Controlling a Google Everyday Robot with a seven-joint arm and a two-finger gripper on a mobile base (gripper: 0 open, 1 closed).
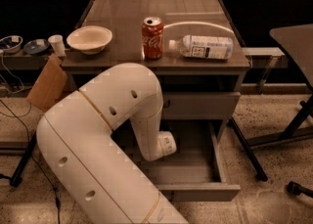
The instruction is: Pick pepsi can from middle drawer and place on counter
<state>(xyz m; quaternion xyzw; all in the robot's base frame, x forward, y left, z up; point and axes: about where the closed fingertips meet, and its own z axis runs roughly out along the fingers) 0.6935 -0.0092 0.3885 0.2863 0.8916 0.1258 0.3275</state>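
The middle drawer (221,162) is pulled open under the counter (122,20), and its grey floor shows to the right of my arm. My white arm (122,120) bends down into the drawer and its wrist joint (166,145) sits over the drawer's left half. My gripper is hidden behind the arm, down inside the drawer. The pepsi can is hidden from view.
On the counter stand a red Coca-Cola can (152,37), a clear bottle lying on its side (203,47) and a white bowl (89,38). A shut grey drawer front (200,105) is above the open one. A chair base (274,135) is at the right, a cardboard piece (46,83) at the left.
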